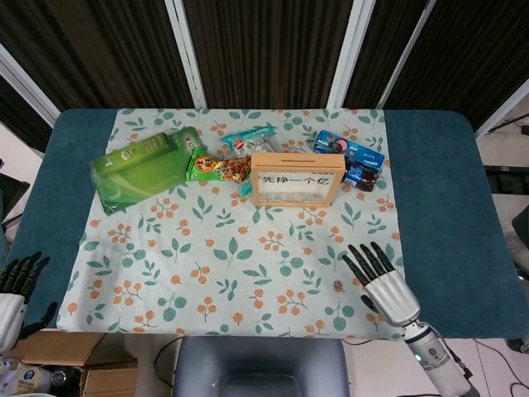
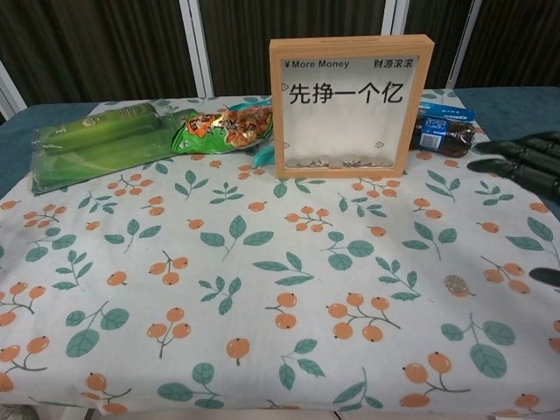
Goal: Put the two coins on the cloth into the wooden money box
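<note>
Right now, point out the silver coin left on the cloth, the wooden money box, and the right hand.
small silver coin (image 2: 455, 283): chest view, centre of its face.
wooden-framed money box (image 1: 297, 156): head view, top edge of the frame by the slot.
right hand (image 1: 387, 287): head view, back of the palm, fingers spread.
</note>
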